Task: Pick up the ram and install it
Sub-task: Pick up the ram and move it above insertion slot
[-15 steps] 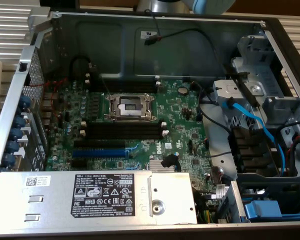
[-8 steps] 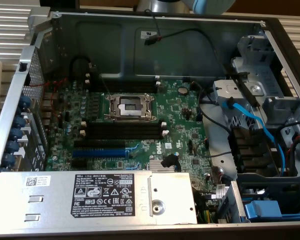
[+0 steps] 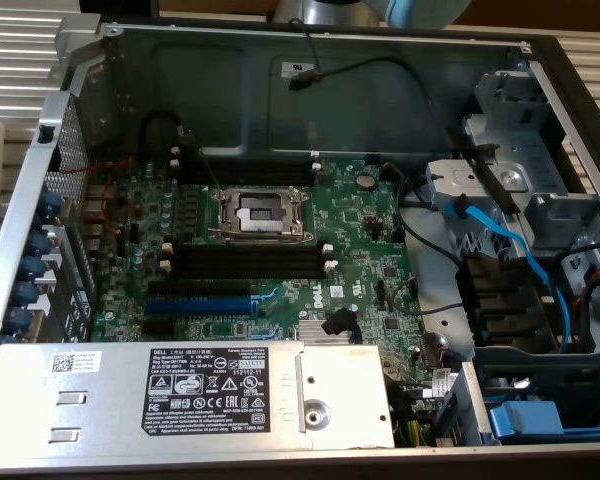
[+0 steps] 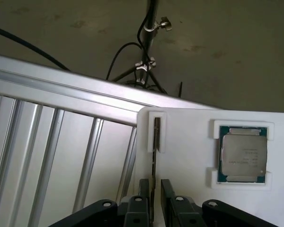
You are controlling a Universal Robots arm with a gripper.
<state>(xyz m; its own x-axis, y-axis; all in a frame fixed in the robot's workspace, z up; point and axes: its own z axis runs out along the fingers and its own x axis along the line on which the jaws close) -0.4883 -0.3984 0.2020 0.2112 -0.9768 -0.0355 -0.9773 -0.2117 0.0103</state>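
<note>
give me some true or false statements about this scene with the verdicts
1. The thin dark-green ram stick stands on edge in the white holder. True.
2. The end effector is shut on the ram. False: its jaws stand open, one either side of it.
3. The green motherboard's long black memory slots are empty. True.
4. The square silver-topped processor chip sits on the motherboard. False: it rests in the white holder.
</note>
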